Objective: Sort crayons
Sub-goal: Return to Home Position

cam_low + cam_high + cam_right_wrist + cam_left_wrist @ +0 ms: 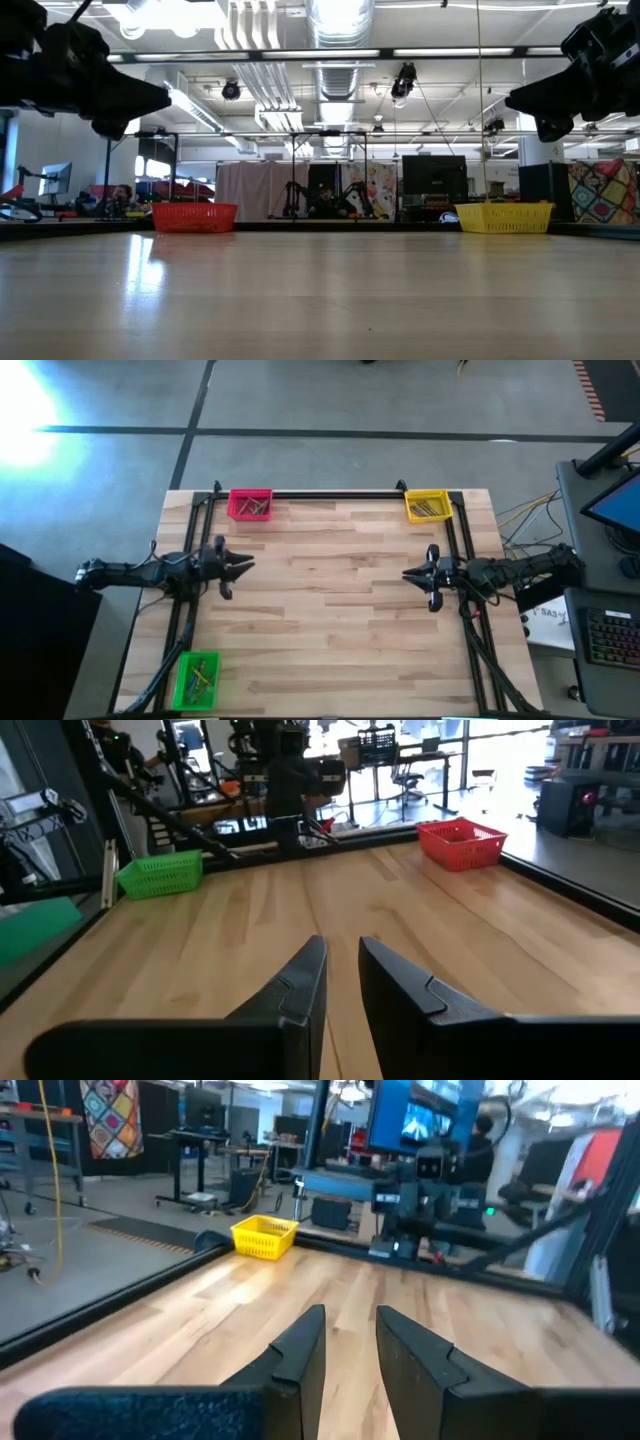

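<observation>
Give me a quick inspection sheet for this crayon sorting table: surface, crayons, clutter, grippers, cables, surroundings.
Surface: wooden table, only the three bins stand on it.
Job's things: crayons lie in the pink bin, the yellow bin and the green bin; none loose on the wood.
Clutter: nothing seen.
Grippers: left gripper and right gripper hover above the table, facing each other, fingers slightly apart, holding nothing.
Cables: loose cables on the floor to the table's right.
Surroundings: desk with keyboard and screen to the right; open workshop hall behind.
</observation>
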